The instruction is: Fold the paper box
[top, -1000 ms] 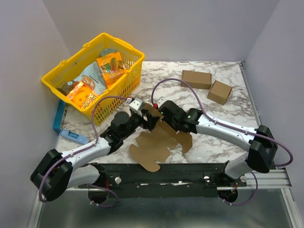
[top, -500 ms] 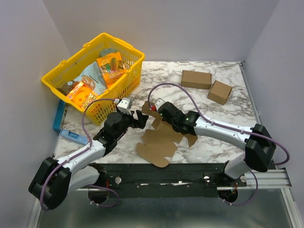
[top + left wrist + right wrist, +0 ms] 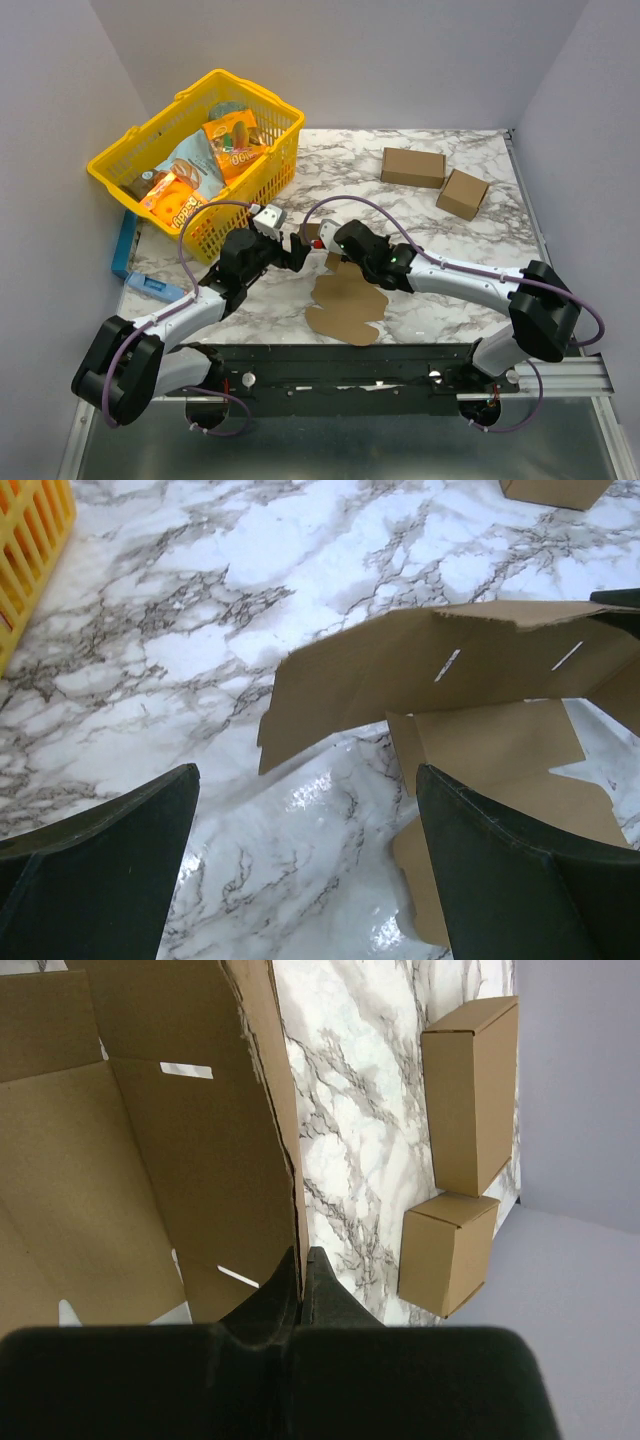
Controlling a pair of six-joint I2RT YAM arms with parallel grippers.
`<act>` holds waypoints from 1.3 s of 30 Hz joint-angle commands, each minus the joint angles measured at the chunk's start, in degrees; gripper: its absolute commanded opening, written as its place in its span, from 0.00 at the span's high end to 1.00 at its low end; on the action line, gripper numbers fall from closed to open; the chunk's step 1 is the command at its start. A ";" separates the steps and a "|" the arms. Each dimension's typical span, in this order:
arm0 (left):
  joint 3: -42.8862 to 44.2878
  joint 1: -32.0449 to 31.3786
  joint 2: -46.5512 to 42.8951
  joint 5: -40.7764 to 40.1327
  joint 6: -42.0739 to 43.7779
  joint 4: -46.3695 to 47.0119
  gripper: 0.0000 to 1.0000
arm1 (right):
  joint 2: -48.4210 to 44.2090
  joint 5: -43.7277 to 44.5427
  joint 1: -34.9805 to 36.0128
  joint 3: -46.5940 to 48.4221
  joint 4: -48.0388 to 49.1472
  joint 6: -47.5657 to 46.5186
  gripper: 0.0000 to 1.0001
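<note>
The right claw has turned over the last second, and the cardboard has come along, looking narrower from above than it did a moment ago, with one panel now raised. Far left on the table (image 3: 470,250), the yellow basket (image 3: 200,150) of snack packets sits untouched, well apart from the work.

Next comes the left claw (image 3: 297,250), hovering just beside the raised panel. Its wrist view shows the fingers (image 3: 100,860) spread wide with nothing between them but marble and the free end of a flap. The paper box (image 3: 345,305) lies near the front edge, between the two arms. Most of it is flat on the table, while one slotted side panel (image 3: 450,670) stands tilted up.

The right claw (image 3: 325,250) is what lifts it, pinched tight on the panel's edge (image 3: 290,1210). Far right, two finished cuboids (image 3: 413,167) rest near the back corner, out of the way.

My guess is this is an early step, standing up the first wall. Next, the left claw probably needs to close on the loose flap or press the base down, so the crease bends cleanly instead of the whole sheet sliding.
</note>
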 commanded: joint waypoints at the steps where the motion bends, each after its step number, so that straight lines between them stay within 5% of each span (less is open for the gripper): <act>1: 1.81 0.39 0.64 6.82 7.21 5.15 0.01 | 0.30 0.12 -0.16 -1.90 4.00 -3.61 0.99; 9: 6.37 0.39 8.37 16.48 11.26 4.12 0.02 | -0.76 -0.50 -0.16 -3.14 5.77 -4.23 0.99; 29: 11.56 0.39 19.45 12.27 14.07 6.66 0.09 | -2.86 -0.59 -0.16 -4.63 8.49 -4.41 0.99; 39: 9.71 0.39 18.31 12.18 13.28 7.89 0.55 | -2.78 0.29 -0.16 -4.63 9.02 -3.44 0.96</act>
